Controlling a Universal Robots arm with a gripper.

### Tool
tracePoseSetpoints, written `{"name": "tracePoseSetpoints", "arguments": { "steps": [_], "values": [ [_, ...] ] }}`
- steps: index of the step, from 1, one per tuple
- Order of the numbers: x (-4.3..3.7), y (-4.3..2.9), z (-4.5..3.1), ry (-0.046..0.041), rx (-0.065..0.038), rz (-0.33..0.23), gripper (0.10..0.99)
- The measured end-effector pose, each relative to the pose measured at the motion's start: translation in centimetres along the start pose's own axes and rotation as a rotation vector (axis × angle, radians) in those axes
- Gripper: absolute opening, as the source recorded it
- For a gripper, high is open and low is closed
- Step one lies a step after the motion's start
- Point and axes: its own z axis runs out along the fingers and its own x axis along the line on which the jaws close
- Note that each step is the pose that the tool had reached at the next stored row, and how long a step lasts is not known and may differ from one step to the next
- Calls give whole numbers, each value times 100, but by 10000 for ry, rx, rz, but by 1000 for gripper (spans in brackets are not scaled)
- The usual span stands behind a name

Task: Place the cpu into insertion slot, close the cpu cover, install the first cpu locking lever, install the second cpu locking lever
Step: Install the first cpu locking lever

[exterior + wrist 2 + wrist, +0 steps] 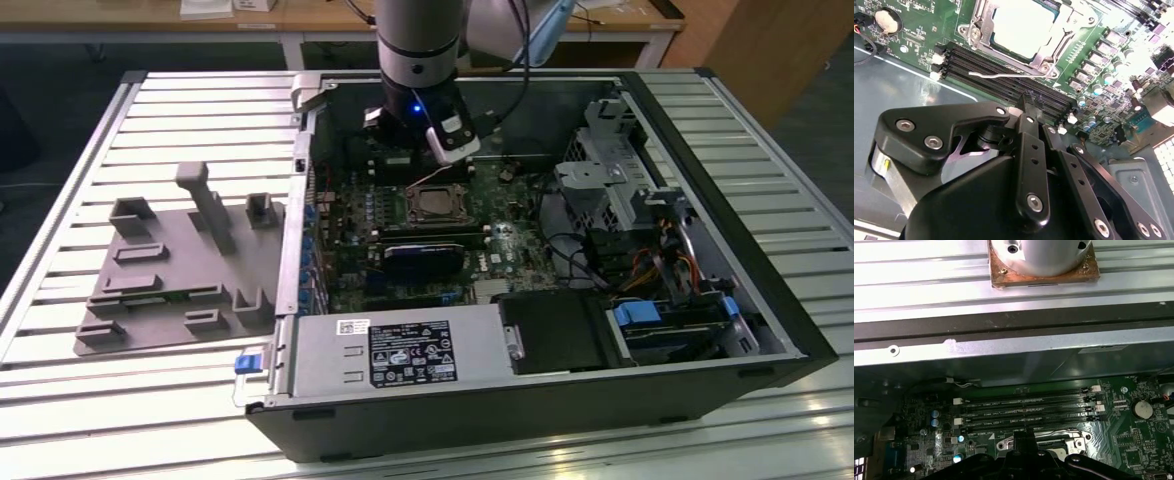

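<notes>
**Lever stage: gripper closed and empty, over the memory slots**

Nearest: my gripper (pixel 1026 100). In the second wrist view its links draw to a single point, so I read it as closed. Nothing is visible in its grip.

The tip hangs over the memory slots (pixel 961 59), just beside a locking lever (pixel 1004 75); I cannot tell whether they touch. The lever is a thin silver wire whose free end sits out over the slots, apparently unlatched.

Beyond it, the cpu cover (pixel 1051 47) lies flat around the cpu (pixel 1021 25), which sits in the insertion slot (pixel 975 34).

Judgement: placing and cover steps are done, and the first lever is next. It calls for a steady downward press, then a sideways tuck under its catch.
</notes>
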Motion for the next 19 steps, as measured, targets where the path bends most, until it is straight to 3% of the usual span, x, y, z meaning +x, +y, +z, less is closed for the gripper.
{"name": "tracePoseSetpoints", "arguments": {
  "steps": [3,5,8,12,16,19],
  "values": [
    [0,0,0,-5,0,-2,106],
    [1,-2,5,-89,-10,-25,106],
    [7,-5,13,-421,-44,-113,106],
    [21,-8,19,-976,-55,-260,106],
    [31,-11,26,-1486,26,-397,106],
    [38,-13,37,-1763,114,-477,106]
  ]
}}
